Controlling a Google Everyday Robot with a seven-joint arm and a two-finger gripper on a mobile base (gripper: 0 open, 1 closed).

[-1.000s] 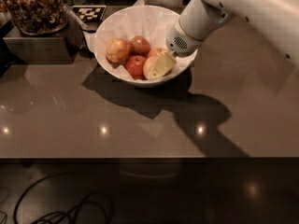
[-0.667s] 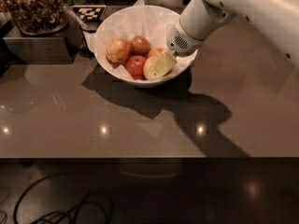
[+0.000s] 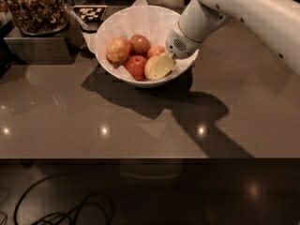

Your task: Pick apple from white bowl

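Observation:
The white bowl (image 3: 123, 77) stands at the back middle of the brown table, lined with crumpled white paper. It holds several apples: a pale orange one (image 3: 118, 49) at the left, an orange-red one (image 3: 139, 43) behind, a deep red one (image 3: 136, 65) in front. The palest apple (image 3: 150, 68) lies at the bowl's front right; its sticker does not show. My gripper (image 3: 161, 65) reaches down into the bowl from the right on the white arm (image 3: 243, 8) and sits against that pale apple's right side, covering part of it.
A glass jar of brown snacks (image 3: 35, 6) stands on a dark box (image 3: 37, 48) at the back left. A black-and-white checkered tag (image 3: 89, 12) lies by the bowl's back left rim. The table's front edge (image 3: 150, 158) runs across the view; cables (image 3: 61, 210) lie on the floor below.

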